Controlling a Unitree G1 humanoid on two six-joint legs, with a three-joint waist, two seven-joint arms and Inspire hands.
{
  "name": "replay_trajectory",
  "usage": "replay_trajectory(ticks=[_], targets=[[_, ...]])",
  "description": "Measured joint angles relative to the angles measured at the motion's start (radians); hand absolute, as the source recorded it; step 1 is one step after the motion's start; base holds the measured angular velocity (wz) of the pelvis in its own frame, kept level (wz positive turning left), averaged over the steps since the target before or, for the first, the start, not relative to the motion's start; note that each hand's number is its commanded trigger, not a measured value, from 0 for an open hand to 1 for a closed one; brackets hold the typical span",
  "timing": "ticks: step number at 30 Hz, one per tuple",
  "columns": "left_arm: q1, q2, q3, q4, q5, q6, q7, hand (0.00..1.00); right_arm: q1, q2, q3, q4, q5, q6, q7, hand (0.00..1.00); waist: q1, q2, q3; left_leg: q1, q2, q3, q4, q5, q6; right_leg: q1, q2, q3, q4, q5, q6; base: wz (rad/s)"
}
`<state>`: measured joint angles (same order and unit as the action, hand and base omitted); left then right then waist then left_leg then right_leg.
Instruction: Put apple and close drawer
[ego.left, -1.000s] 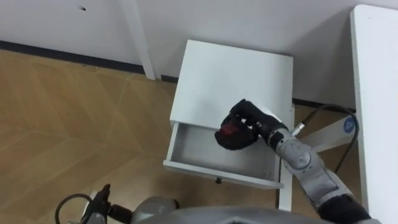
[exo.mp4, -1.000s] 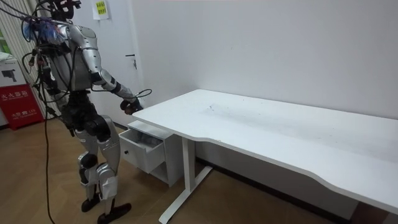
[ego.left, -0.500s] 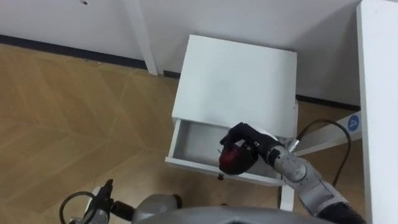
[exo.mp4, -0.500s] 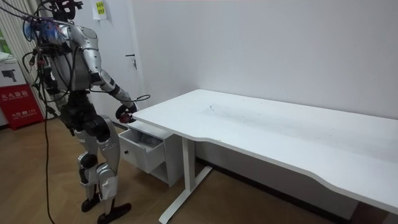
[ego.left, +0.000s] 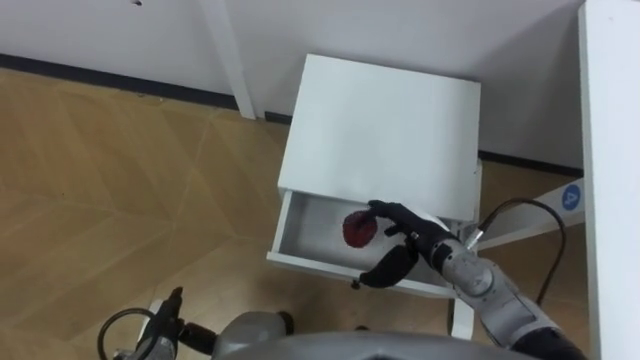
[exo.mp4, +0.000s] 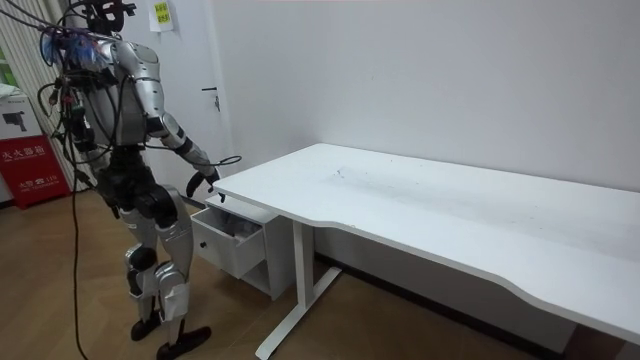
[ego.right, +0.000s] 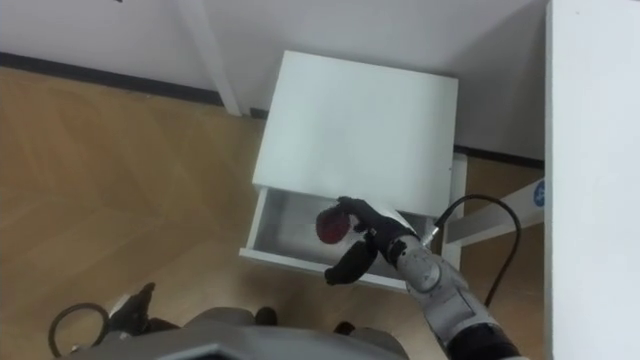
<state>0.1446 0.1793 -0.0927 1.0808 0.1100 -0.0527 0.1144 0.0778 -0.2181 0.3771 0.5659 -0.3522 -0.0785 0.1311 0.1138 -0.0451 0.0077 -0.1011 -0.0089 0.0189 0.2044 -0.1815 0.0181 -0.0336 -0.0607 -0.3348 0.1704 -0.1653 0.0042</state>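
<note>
My right hand (ego.left: 408, 243) hung spread open over the open drawer (ego.left: 312, 238) of the white cabinet (ego.left: 380, 130), gripping nothing. The apple (ego.left: 359, 228) lay just off my fingertips, toward my left, seemingly inside the drawer. A moment earlier those fingers had been curled round it. My left hand (ego.left: 160, 320) hung low, well apart.

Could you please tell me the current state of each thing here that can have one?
drawer: pulled open.
apple: inside the drawer, not gripped, just beside the right hand.
right hand: open, spread over the drawer.
left hand: low at the view's lower left, open.
</note>
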Motion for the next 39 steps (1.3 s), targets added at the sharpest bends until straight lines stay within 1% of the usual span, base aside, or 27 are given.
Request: replay_trajectory(ticks=[2,8,12,13,16,17,18,20,22,23,24,25,26,27,28,29,30,31,32,33,34,35,36,37,38,39], targets=[[0.001,0.000,-0.002,0.000,0.000,0.000,0.005,0.00,0.002,0.008,-0.006,0.026,0.000,-0.006,-0.009,0.00,0.000,0.001,-0.0005,0.002,0.000,-0.001,0.000,0.000,0.000,0.003,0.000,0.000,0.000,0.000,0.000,0.00],[0.004,-0.003,-0.008,0.000,-0.002,0.000,0.014,0.00,0.004,0.008,-0.007,0.050,-0.001,-0.011,-0.022,0.00,-0.001,0.006,-0.0013,0.007,-0.001,-0.001,-0.003,0.000,0.000,0.007,0.000,0.001,-0.001,0.000,0.001,0.00],[0.002,-0.008,-0.006,0.001,0.000,-0.002,0.015,0.00,0.004,0.010,-0.030,0.084,-0.002,-0.034,-0.032,0.00,-0.002,0.012,-0.0027,0.006,-0.001,-0.001,-0.003,0.000,0.000,0.007,0.000,0.001,-0.001,0.000,0.001,0.00],[0.002,-0.009,-0.005,0.001,0.000,-0.002,0.015,0.00,0.004,0.012,-0.037,0.089,-0.002,-0.034,-0.032,0.00,-0.001,0.014,-0.0031,0.007,-0.001,-0.001,-0.004,0.000,0.000,0.007,0.000,0.001,-0.001,0.000,0.001,0.00],[0.002,-0.010,-0.005,0.006,-0.002,-0.014,0.014,0.00,0.005,0.013,-0.056,0.100,0.001,-0.035,-0.047,0.00,-0.002,0.018,-0.0031,0.008,-0.001,0.000,-0.006,0.000,0.000,0.007,0.000,0.002,-0.001,0.000,0.001,-0.02],[0.006,-0.010,-0.005,0.009,-0.009,-0.021,0.014,0.00,0.005,0.014,-0.061,0.115,0.014,-0.044,-0.057,0.00,-0.003,0.017,-0.0040,0.013,0.000,0.005,-0.007,0.000,0.000,0.007,0.001,0.008,-0.001,0.000,0.001,-0.07],[0.004,-0.011,-0.001,0.009,-0.014,-0.022,0.013,0.00,0.007,0.016,-0.076,0.130,0.044,-0.053,-0.064,0.00,-0.003,0.016,-0.0044,0.018,0.000,0.006,-0.007,0.000,0.000,0.008,0.000,0.010,-0.001,0.000,0.001,-0.07],[0.010,-0.013,0.014,0.009,-0.027,-0.028,0.013,0.00,0.020,0.018,-0.106,0.131,0.085,-0.055,-0.079,0.00,-0.003,0.015,-0.0048,0.019,0.000,0.010,-0.007,0.000,0.000,0.008,-0.002,0.010,0.001,0.000,0.001,-0.04],[0.014,-0.013,0.020,0.010,-0.061,-0.036,0.013,0.00,0.023,0.026,-0.135,0.192,0.138,-0.079,-0.103,0.00,-0.010,0.010,-0.0050,0.028,-0.001,0.015,-0.006,0.000,0.001,0.015,-0.010,0.010,0.004,-0.001,0.002,-0.02],[0.014,-0.015,0.027,0.015,-0.076,-0.038,0.013,0.00,0.012,0.038,-0.175,0.253,0.167,-0.083,-0.114,0.00,-0.017,0.007,-0.0054,0.037,-0.002,0.024,-0.004,0.000,0.001,0.014,-0.016,0.015,0.020,-0.004,0.008,0.00],[0.018,-0.019,0.046,0.028,-0.079,-0.041,0.013,0.00,0.010,0.044,-0.223,0.303,0.204,-0.083,-0.134,0.00,-0.038,0.009,-0.0041,0.040,-0.005,0.038,0.005,-0.002,0.005,0.007,-0.028,0.013,0.061,-0.010,0.017,0.00],[0.018,-0.022,0.056,0.045,-0.078,-0.043,0.013,0.00,0.012,0.043,-0.251,0.329,0.224,-0.084,-0.146,0.00,-0.049,0.014,-0.0041,0.041,-0.006,0.054,0.011,-0.007,0.017,-0.006,-0.035,0.013,0.098,-0.013,0.023,0.15],[0.008,-0.032,0.085,0.078,-0.078,-0.042,0.013,0.00,0.016,0.038,-0.319,0.385,0.264,-0.084,-0.174,0.00,-0.080,0.019,-0.0018,0.042,-0.005,0.093,0.014,-0.014,0.030,-0.059,-0.063,0.017,0.238,-0.025,0.041,0.26],[0.009,-0.033,0.095,0.085,-0.077,-0.040,0.014,0.00,0.035,0.026,-0.383,0.415,0.310,-0.082,-0.204,0.00,-0.105,0.027,-0.0056,0.048,-0.019,0.110,0.023,-0.015,0.047,-0.168,-0.102,0.051,0.459,-0.016,0.040,0.24],[0.008,-0.034,0.112,0.084,-0.077,-0.041,0.014,0.00,0.051,0.020,-0.417,0.422,0.322,-0.082,-0.218,0.00,-0.110,0.021,-0.0028,0.048,-0.031,0.122,0.033,-0.019,0.059,-0.229,-0.128,0.082,0.573,0.011,0.041,0.08],[0.003,-0.035,0.136,0.089,-0.077,-0.040,0.014,0.00,0.079,0.004,-0.466,0.449,0.358,-0.084,-0.253,0.00,-0.114,0.023,-0.0009,0.043,-0.034,0.132,0.074,-0.038,0.082,-0.360,-0.151,0.155,0.777,0.150,0.045,-0.40],[0.001,-0.031,0.153,0.108,-0.078,-0.042,0.016,0.00,0.080,-0.012,-0.487,0.485,0.390,-0.085,-0.281,0.00,-0.109,0.048,0.0018,0.030,-0.016,0.148,0.118,-0.068,0.097,-0.479,-0.131,0.218,0.960,0.292,0.057,-0.52],[-0.001,-0.026,0.163,0.123,-0.078,-0.039,0.019,0.00,0.076,-0.015,-0.495,0.500,0.411,-0.085,-0.293,0.00,-0.111,0.059,0.0061,0.016,-0.005,0.149,0.150,-0.087,0.099,-0.542,-0.118,0.235,1.120,0.272,0.046,-0.48],[-0.004,-0.017,0.172,0.153,-0.076,-0.019,0.031,0.00,0.082,-0.017,-0.512,0.515,0.436,-0.086,-0.315,0.00,-0.138,0.086,0.0086,-0.008,0.024,0.143,0.212,-0.118,0.104,-0.653,-0.089,0.242,1.421,0.197,0.025,0.00],[-0.010,-0.012,0.168,0.155,-0.075,0.005,0.034,0.00,0.105,-0.022,-0.510,0.532,0.456,-0.084,-0.331,0.00,-0.162,0.105,0.0100,-0.019,0.047,0.132,0.240,-0.130,0.105,-0.713,-0.071,0.234,1.592,0.144,0.014,0.13],[-0.004,-0.011,0.166,0.155,-0.075,0.011,0.034,0.00,0.116,-0.023,-0.506,0.540,0.464,-0.081,-0.337,0.00,-0.168,0.117,0.0107,-0.021,0.052,0.128,0.244,-0.132,0.104,-0.727,-0.071,0.236,1.618,0.124,0.015,0.13],[0.000,-0.008,0.165,0.155,-0.075,0.019,0.034,0.00,0.122,-0.021,-0.498,0.565,0.465,-0.061,-0.340,0.00,-0.169,0.118,0.0136,-0.018,0.052,0.129,0.248,-0.135,0.108,-0.728,-0.075,0.249,1.580,0.097,0.024,0.00],[0.011,-0.010,0.165,0.148,-0.071,0.022,0.034,0.00,0.125,-0.019,-0.482,0.573,0.463,-0.030,-0.339,0.00,-0.173,0.119,0.0137,-0.012,0.047,0.130,0.248,-0.137,0.110,-0.673,-0.079,0.254,1.431,0.083,0.033,0.00],[0.020,-0.012,0.166,0.142,-0.069,0.023,0.033,0.00,0.124,-0.016,-0.477,0.578,0.463,-0.020,-0.337,0.00,-0.174,0.120,0.0136,-0.010,0.045,0.131,0.249,-0.138,0.112,-0.627,-0.082,0.252,1.320,0.079,0.038,0.03],[0.036,-0.013,0.164,0.126,-0.069,0.025,0.034,0.00,0.124,-0.007,-0.475,0.580,0.465,-0.004,-0.337,0.00,-0.175,0.110,0.0111,-0.001,0.028,0.131,0.243,-0.139,0.114,-0.514,-0.085,0.248,1.082,0.071,0.051,0.05],[0.058,-0.013,0.164,0.112,-0.069,0.026,0.035,0.00,0.123,0.001,-0.475,0.579,0.465,0.006,-0.336,0.00,-0.173,0.090,0.0098,0.006,0.005,0.135,0.232,-0.138,0.116,-0.398,-0.097,0.237,0.850,0.060,0.064,0.07]])
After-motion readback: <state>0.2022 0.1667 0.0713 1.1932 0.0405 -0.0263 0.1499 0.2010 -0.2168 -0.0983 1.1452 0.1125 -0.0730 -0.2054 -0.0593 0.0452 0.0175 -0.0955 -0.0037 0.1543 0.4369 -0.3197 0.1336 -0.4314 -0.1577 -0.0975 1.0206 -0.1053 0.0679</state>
